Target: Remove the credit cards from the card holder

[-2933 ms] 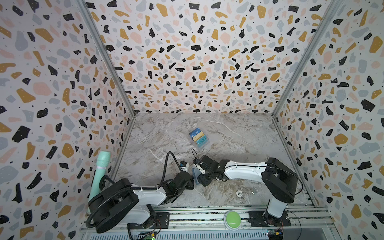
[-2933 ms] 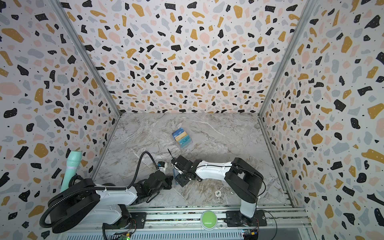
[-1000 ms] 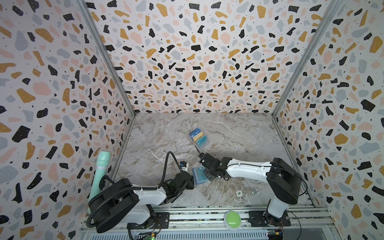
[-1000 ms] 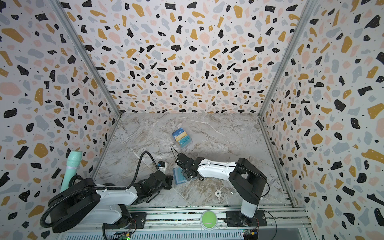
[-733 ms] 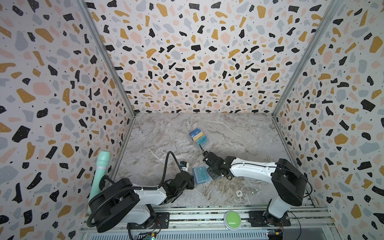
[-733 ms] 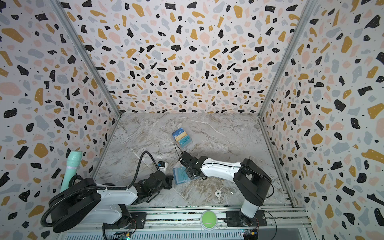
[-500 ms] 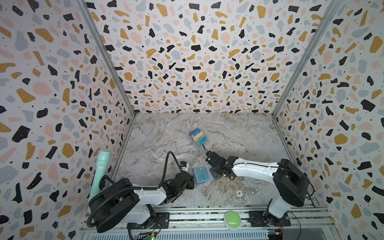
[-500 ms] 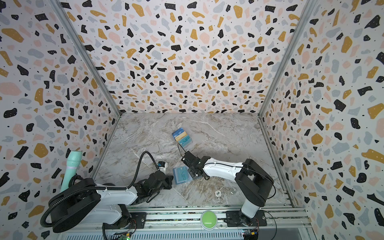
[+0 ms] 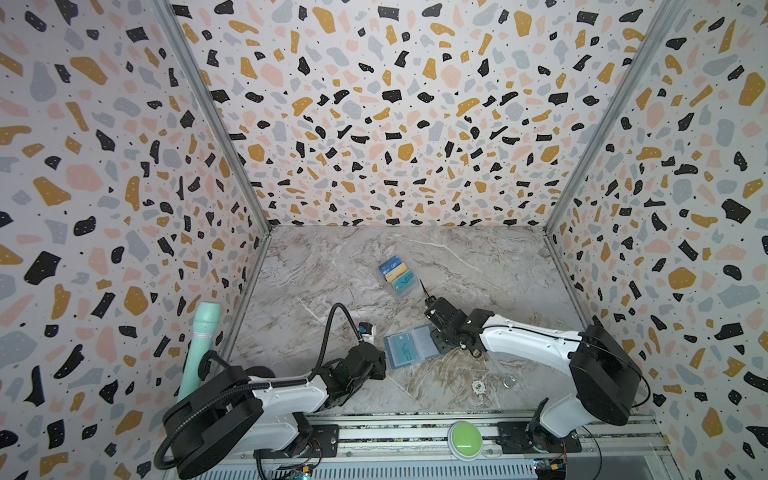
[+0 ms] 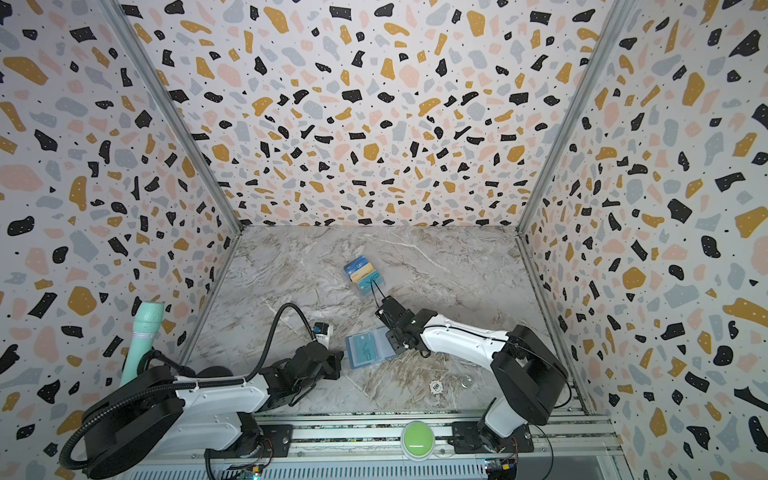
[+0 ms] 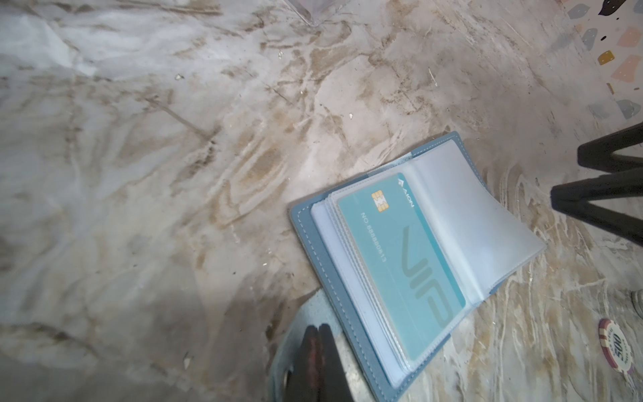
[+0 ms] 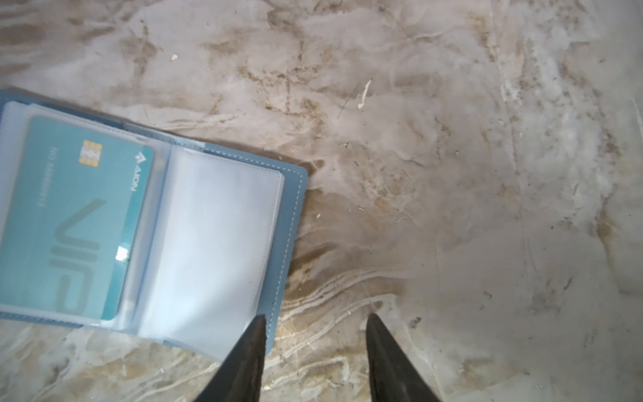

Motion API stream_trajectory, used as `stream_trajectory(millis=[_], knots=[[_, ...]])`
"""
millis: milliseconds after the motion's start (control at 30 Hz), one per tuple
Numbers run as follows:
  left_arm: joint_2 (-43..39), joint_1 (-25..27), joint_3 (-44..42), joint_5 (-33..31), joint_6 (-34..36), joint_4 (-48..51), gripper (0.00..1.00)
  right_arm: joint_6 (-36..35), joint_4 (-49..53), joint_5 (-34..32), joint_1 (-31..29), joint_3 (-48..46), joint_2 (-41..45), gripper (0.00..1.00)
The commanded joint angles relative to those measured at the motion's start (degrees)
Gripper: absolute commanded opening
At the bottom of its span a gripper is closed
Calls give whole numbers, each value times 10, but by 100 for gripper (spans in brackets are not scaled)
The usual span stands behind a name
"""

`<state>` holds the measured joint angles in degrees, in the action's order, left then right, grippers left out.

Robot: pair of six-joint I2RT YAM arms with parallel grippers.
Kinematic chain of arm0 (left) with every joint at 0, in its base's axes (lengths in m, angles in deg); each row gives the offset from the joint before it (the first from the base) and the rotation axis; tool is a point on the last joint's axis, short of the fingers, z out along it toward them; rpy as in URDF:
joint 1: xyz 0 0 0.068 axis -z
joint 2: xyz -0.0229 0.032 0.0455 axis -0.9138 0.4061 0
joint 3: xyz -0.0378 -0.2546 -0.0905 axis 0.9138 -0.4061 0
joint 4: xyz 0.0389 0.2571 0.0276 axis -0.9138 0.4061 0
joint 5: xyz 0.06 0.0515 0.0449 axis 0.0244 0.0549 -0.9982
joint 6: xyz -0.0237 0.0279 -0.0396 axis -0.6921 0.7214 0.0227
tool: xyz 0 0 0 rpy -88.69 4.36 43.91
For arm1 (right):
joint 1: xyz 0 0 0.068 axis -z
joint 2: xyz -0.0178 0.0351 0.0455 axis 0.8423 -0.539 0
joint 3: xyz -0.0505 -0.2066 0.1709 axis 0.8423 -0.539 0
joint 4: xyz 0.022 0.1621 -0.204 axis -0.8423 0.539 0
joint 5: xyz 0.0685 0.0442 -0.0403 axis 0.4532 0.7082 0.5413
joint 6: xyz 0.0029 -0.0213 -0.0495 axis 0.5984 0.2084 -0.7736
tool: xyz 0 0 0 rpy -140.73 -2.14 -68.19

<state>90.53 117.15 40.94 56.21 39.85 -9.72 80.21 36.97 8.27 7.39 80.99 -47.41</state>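
Marbled counter point(image 9: 332, 266), terrazzo walls point(image 9: 374, 124). Card holder point(image 9: 409, 347) lies open and flat just 6 o'clock of counter centre, with a teal card point(image 11: 400, 264) in the top sleeve. Left tool point(image 11: 316, 351) at the holder's 8 o'clock, pressed together over the strap tab point(image 11: 283, 355) — cannot tell if it pinches it. Right tool point(image 12: 315, 348) at 3 o'clock, spread, holding nothing — one finger point(image 12: 252, 348) over the cover edge. Clear stand point(image 9: 404, 291) with three cards point(image 9: 395, 270) at 12 o'clock, well apart.

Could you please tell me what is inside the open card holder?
In the card holder, a teal card sits in the top clear sleeve; the facing sleeve looks empty. Sleeves stacked underneath are covered, so further cards cannot be ruled out.
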Motion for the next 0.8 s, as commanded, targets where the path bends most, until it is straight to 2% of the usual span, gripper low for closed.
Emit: stream_trajectory(millis=[0, 133, 333, 500, 767], knots=[[-8, 1, 15, -6, 23, 3, 0, -7, 0, 42, 10, -8, 31, 48], [-5, 1, 29, 8, 46, 0, 0, -24, -96, 218, 34, -40, 55, 49], [-17, 1, 39, 25, 70, -15, 0, -12, -155, 345, 45, -39, 30, 55], [-12, 1, 56, 43, 112, -10, 0, 11, -182, 423, 54, -27, -2, 59], [-4, 1, 53, 66, 179, -24, 0, 47, -210, 484, 80, -26, -43, 59]])
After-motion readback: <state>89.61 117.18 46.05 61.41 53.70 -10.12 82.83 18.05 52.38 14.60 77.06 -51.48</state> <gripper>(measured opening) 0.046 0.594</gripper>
